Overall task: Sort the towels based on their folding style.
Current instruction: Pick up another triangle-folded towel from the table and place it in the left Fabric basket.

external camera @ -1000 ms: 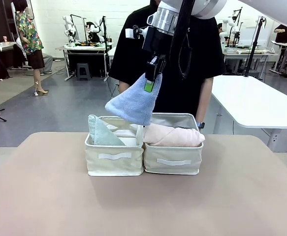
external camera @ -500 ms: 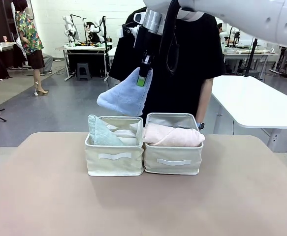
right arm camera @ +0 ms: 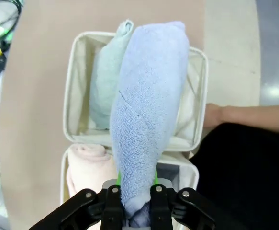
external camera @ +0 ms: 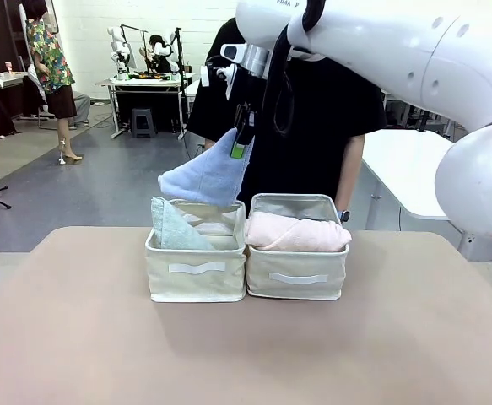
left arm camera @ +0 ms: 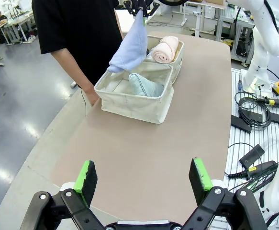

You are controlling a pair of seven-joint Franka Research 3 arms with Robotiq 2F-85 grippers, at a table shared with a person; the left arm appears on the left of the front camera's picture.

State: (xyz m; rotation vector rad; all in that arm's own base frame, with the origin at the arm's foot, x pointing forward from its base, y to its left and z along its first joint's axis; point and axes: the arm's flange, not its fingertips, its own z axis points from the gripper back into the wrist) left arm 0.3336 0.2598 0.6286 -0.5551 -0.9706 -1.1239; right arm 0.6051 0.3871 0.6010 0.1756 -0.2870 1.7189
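My right gripper [external camera: 240,148] is shut on the tip of a light blue cone-folded towel [external camera: 203,177], which hangs above the left cream basket [external camera: 195,274]. In that basket a mint green cone-folded towel [external camera: 174,226] leans at the left side. A pale pink rolled towel [external camera: 296,232] lies in the right basket [external camera: 296,278]. The right wrist view looks down the blue towel [right arm camera: 149,105] onto the mint towel [right arm camera: 106,76] and the pink roll [right arm camera: 89,167]. My left gripper [left arm camera: 144,177] stands open over the bare table, far from the baskets.
A person in a black shirt stands right behind the baskets, one hand [right arm camera: 216,115] by the left basket's far rim. The tan table [external camera: 246,354] is bare in front of the baskets. Cables and an emergency stop button [left arm camera: 278,88] lie on a metal platform beside it.
My right gripper has carried the blue towel leftward and a little down, from above the divide between the baskets to above the left basket. The left gripper has stayed open.
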